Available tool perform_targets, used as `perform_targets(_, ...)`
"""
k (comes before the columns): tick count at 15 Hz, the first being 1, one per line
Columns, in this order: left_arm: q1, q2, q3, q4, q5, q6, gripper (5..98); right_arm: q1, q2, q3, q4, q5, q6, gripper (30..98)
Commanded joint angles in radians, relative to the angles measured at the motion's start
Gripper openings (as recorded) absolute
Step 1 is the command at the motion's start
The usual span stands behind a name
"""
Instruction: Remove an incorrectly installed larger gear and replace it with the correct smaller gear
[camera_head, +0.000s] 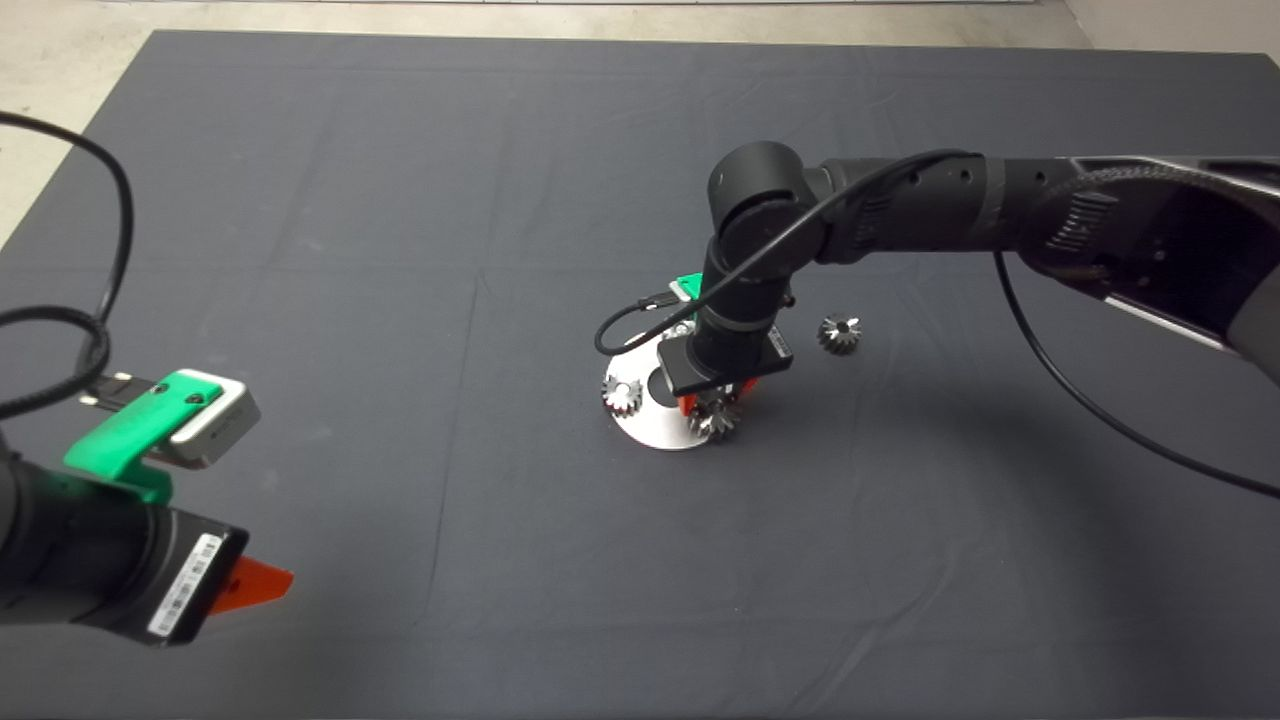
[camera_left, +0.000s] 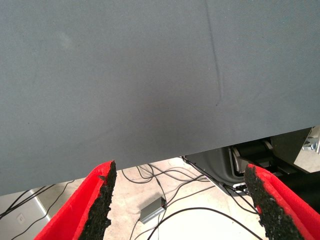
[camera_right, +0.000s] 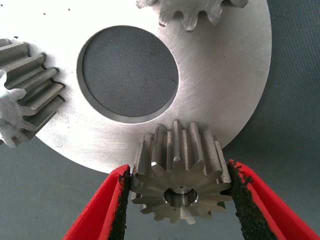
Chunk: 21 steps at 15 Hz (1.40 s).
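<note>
Steel teeth fill the right wrist view: a gear (camera_right: 178, 186) sits clamped between the pads of the right tool (camera_right: 177, 192), right at the rim of the round metal plate (camera_right: 235, 90). Which gear this is I judge with some doubt; it looks the wider one against the two small gears (camera_right: 27, 95) seated on the plate, so I take it for the larger gear. From above, the right tool (camera_head: 715, 405) stands over the plate's near edge, and another gear (camera_head: 839, 334) lies apart on the dark mat (camera_head: 400, 250), probably the smaller gear waiting as the replacement. If so, the removal is only at the grasp: lifting out, setting aside, fetching and seating the correct gear all remain. At the lower left edge the left tool (camera_head: 250, 583) waits, its fingers (camera_left: 95, 205) spread wide over the table edge, holding nothing.
</note>
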Motion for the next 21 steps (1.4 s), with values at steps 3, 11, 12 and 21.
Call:
perform_targets(3,-0.007,-0.003,-0.015,0.008,0.073,0.0,64.3,0.024,0.005,0.015,-0.013,-0.051,0.004,48.6)
perform_targets(11,-0.006,-0.002,-0.033,0.016,0.073,0.001,64.3,0.024,0.011,0.013,-0.013,-0.051,0.004,46.6)
perform_targets(12,-0.006,0.0,-0.035,0.019,0.073,0.001,64.3,0.024,0.01,0.013,-0.012,-0.051,0.004,45.6)
perform_targets(21,0.0,0.003,-0.044,0.02,0.073,0.002,64.3,0.102,0.01,0.024,0.0,-0.054,0.005,42.3)
